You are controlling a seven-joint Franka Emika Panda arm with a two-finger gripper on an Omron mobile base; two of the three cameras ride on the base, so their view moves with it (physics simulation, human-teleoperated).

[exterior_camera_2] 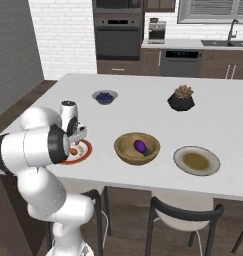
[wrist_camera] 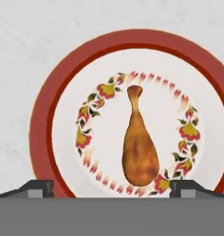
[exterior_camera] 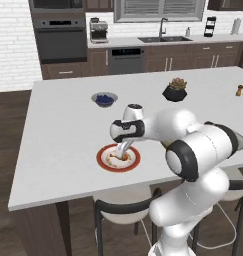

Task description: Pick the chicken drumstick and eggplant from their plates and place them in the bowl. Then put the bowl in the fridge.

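- The gripper (wrist_camera: 111, 186) hangs over the red-rimmed plate (wrist_camera: 44, 120) with its two fingers (wrist_camera: 37, 188) spread wide, one tip at each lower corner of the hand view, pinching nothing.
- The chicken drumstick (wrist_camera: 139, 143) lies between the two tips and just beyond them, near the plate's middle, thick end toward the fingers and narrow bone end pointing away. It touches neither tip.
- A ring of red and yellow flower marks runs around the drumstick on the white plate centre.
- From the right base view, the gripper (exterior_camera_2: 79, 137) stands above that same plate (exterior_camera_2: 85, 155) at the near left edge of the white counter (exterior_camera_2: 143, 107).
- The wooden bowl (exterior_camera_2: 124, 151) sits beside the red-rimmed plate; the eggplant (exterior_camera_2: 140, 146) lies inside it.
- The grey-green plate (exterior_camera_2: 180, 162) lies just right of the bowl.
- Farther back stand a small bowl of blue berries (exterior_camera_2: 104, 96) and a black pot with a plant (exterior_camera_2: 181, 99).
- Count: one drumstick, one eggplant, two plates, one wooden bowl, one berry bowl, one plant pot.
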